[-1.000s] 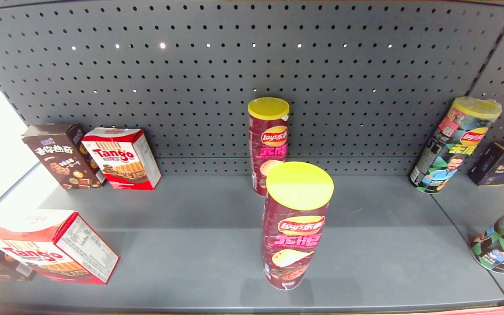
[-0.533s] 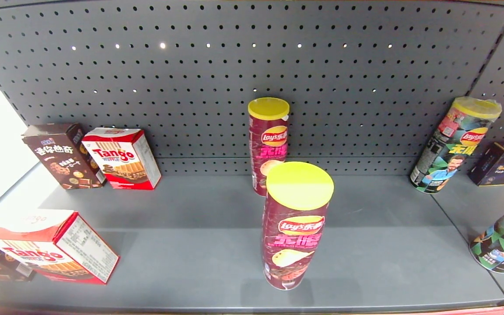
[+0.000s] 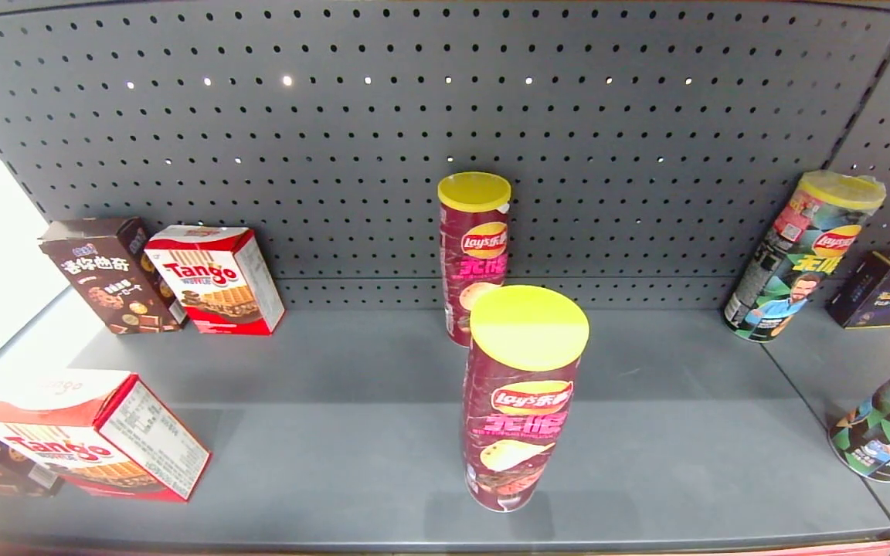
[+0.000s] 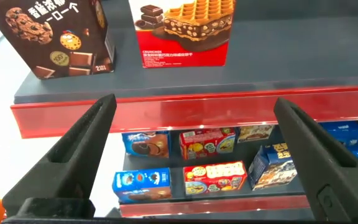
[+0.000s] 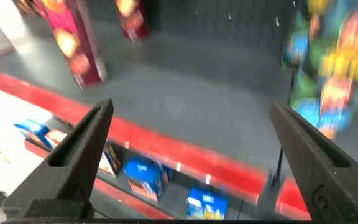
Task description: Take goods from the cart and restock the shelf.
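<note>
Two maroon chip cans with yellow lids stand upright mid-shelf, one at the front [image 3: 518,401] and one at the back [image 3: 474,247] by the pegboard. My left gripper [image 4: 191,168] is open with nothing between its fingers, held in front of the shelf's red edge [image 4: 197,109], below a brown cookie box [image 4: 51,34] and a wafer box [image 4: 182,31]. My right gripper [image 5: 191,162] is also open and holds nothing; it faces the shelf from outside the red edge [image 5: 166,146], with the maroon cans [image 5: 76,43] off to one side and a green can [image 5: 328,68] to the other.
On the grey shelf [image 3: 337,432], a brown cookie box [image 3: 109,274] and wafer boxes [image 3: 217,278] [image 3: 93,440] stand at the left. Green cans [image 3: 804,255] [image 3: 889,425] and a dark box [image 3: 889,289] are at the right. Small boxes [image 4: 210,162] fill a lower shelf.
</note>
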